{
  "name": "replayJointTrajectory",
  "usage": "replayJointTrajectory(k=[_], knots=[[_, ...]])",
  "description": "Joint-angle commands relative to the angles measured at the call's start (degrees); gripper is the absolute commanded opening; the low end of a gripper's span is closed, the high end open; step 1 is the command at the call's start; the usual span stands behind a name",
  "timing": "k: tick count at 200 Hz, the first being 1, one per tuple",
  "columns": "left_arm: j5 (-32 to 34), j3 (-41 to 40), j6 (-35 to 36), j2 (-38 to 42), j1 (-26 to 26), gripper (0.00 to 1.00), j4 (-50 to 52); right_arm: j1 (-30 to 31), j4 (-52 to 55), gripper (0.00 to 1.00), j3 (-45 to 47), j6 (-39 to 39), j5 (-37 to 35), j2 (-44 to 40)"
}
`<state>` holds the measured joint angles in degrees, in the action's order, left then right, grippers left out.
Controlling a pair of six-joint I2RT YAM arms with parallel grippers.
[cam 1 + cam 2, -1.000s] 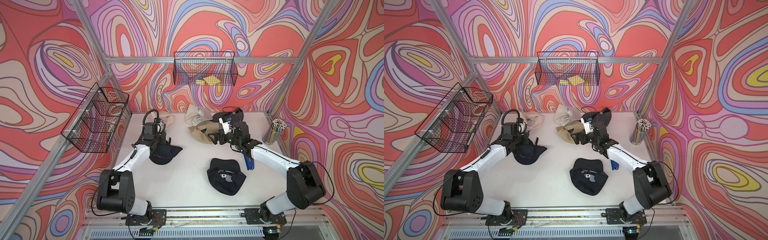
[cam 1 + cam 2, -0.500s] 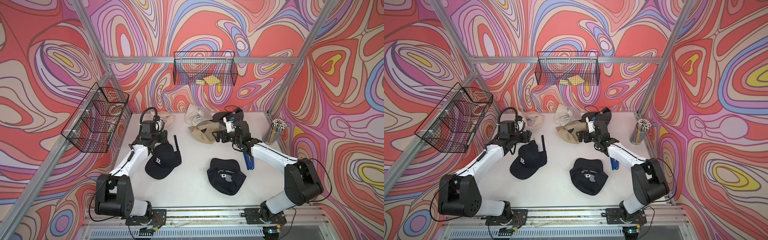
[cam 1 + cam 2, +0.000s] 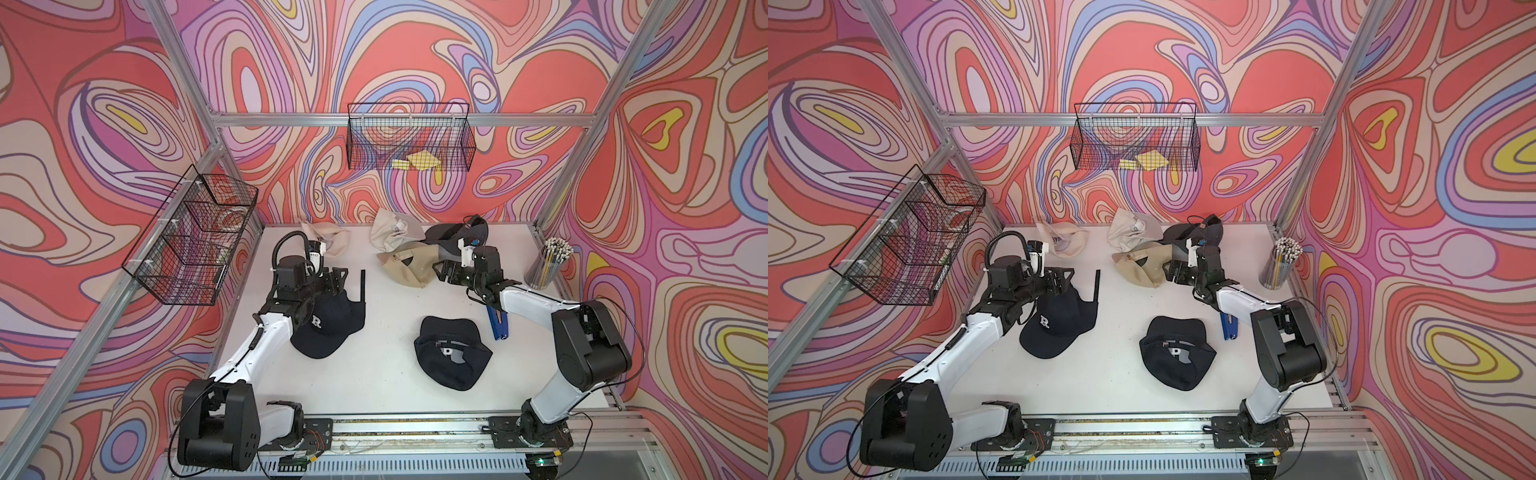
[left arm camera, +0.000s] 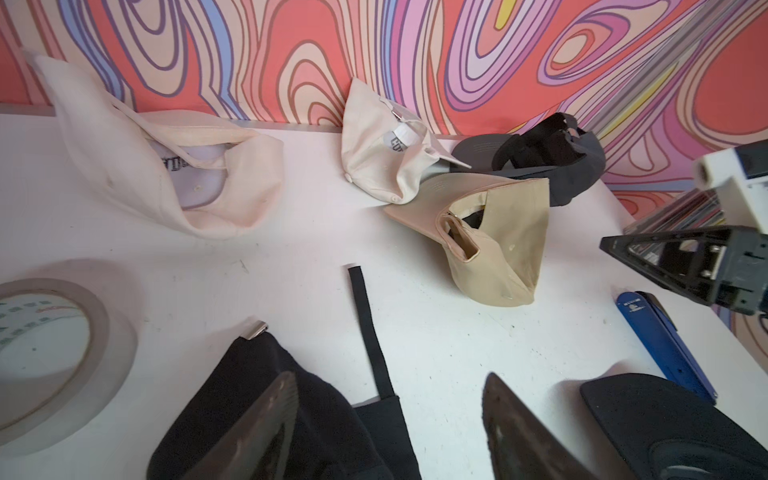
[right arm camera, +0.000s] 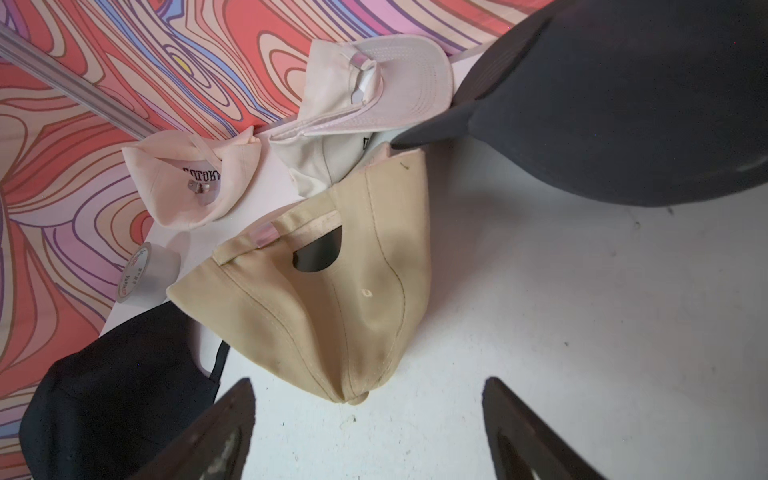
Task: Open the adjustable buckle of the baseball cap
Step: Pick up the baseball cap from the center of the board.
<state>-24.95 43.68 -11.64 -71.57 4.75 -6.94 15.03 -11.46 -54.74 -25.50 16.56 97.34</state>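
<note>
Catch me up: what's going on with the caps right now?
The left gripper hovers open over the back of the navy R cap, holding nothing. That cap's strap lies stretched out on the table, free of its metal buckle, so this one looks opened. The right gripper, also open, points at the tan cap without touching it; its strap looks threaded through its clasp. A second navy cap lies untouched mid-table.

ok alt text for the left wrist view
A navy cap lies on a white table under the open left end effector, black strap free of its silver buckle. A tan cap and cream caps lie beyond.
</note>
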Motion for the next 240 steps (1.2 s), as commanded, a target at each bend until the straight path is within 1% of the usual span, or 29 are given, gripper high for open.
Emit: replayJointTrajectory(k=[1, 24, 26, 63, 81, 102, 122, 138, 146, 162, 167, 168, 181, 206, 240], knots=[[-7.98, -1.01, -2.51, 0.23, -0.31, 0.71, -9.59, -0.32, -4.08, 0.85, 0.11, -3.18, 1.46, 2.18], [-13.52, -1.84, -2.51, -1.38, -0.27, 0.7, -13.04, -0.52, -5.5, 0.78, -0.89, -4.21, 2.91, 3.83], [-13.98, -1.85, -2.51, -1.55, -0.27, 0.7, -13.19, -0.59, -5.68, 0.77, -0.96, -4.28, 2.9, 5.01], [-19.27, -1.93, -1.98, -3.81, -0.11, 0.66, -14.77, -0.74, -6.64, 0.69, -4.07, -4.87, 4.48, 10.15], [-19.6, -0.97, -0.21, -4.31, 0.38, 0.65, -12.02, -0.79, -7.37, 0.68, -5.36, -4.91, 5.1, 12.34], [-18.47, 2.01, 2.75, -5.5, 1.4, 0.64, -4.28, -0.79, -7.85, 0.68, -7.05, -4.91, 6.35, 14.85], [-16.36, 3.89, 3.84, -6.12, 2.16, 0.64, 0.74, -0.8, -8.84, 0.63, -8.23, -5.17, 7.26, 16.68], [-14.35, 4.25, 4.49, -5.8, 2.66, 0.64, 2.89, -0.79, -9.61, 0.52, -8.83, -5.08, 7.7, 17.44], [-13.08, 4.67, 5.05, -5.56, 2.96, 0.65, 4.31, -0.82, -9.89, 0.43, -8.95, -4.92, 7.62, 17.53], [-10.84, 6.18, 6.43, -5.34, 3.57, 0.65, 8.11, -0.8, -10.94, 0.16, -8.66, -4.1, 7.57, 16.98], [-10.14, 6.65, 6.85, -5.33, 3.74, 0.65, 9.24, -0.79, -11.1, 0.0, -8.55, -3.89, 7.71, 16.65], [-10.0, 6.71, 6.87, -5.25, 3.71, 0.65, 9.45, -0.79, -11.16, 0.0, -8.5, -3.83, 7.71, 16.52], [-8.9, 7.42, 7.33, -4.93, 4.14, 0.65, 11.25, -0.79, -12.04, 0.0, -7.95, -2.45, 8.11, 15.0], [-9.04, 7.13, 7.07, -3.07, 4.56, 0.65, 10.37, -0.64, -13.5, 0.0, -6.49, 1.82, 11.79, 11.37], [-8.46, 9.72, 7.71, -0.49, 5.79, 0.65, 12.06, -0.27, -9.65, 0.0, -5.74, 10.28, 15.76, 5.75]])
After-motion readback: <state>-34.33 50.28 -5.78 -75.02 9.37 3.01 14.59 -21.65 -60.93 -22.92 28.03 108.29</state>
